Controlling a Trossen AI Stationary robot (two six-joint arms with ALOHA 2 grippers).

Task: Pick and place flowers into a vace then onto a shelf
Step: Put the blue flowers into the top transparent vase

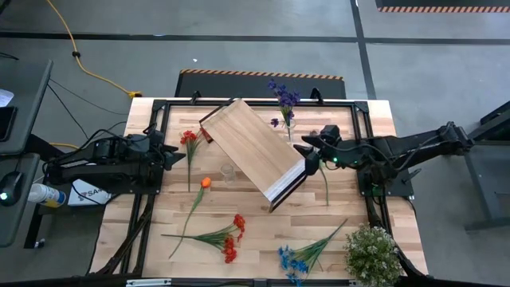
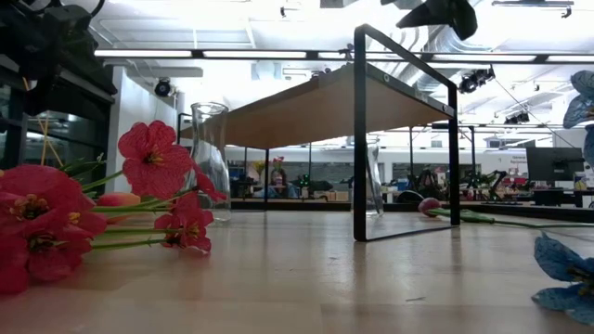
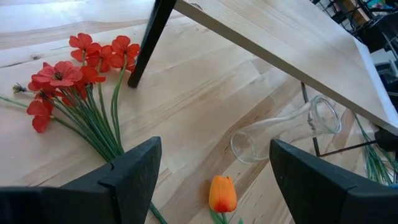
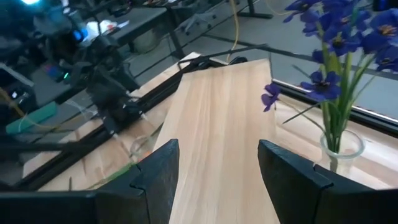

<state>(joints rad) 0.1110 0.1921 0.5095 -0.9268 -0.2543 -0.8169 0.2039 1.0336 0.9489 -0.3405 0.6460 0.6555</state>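
Left hand, fingers apart and empty, was nearer the orange flower lying at its 4 o'clock, stem running toward 7; right hand apart, empty over the shelf.

Shelf spans table centre diagonally; empty vase just beside it; flowers on tabletop in front.

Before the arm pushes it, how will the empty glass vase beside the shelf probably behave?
The empty glass vase looks tall and narrow with a small base, so a push near its neck would probably tip it. Clear smooth glass is likely slippery and fragile. Standing free on the table beside the shelf, it might slide first.
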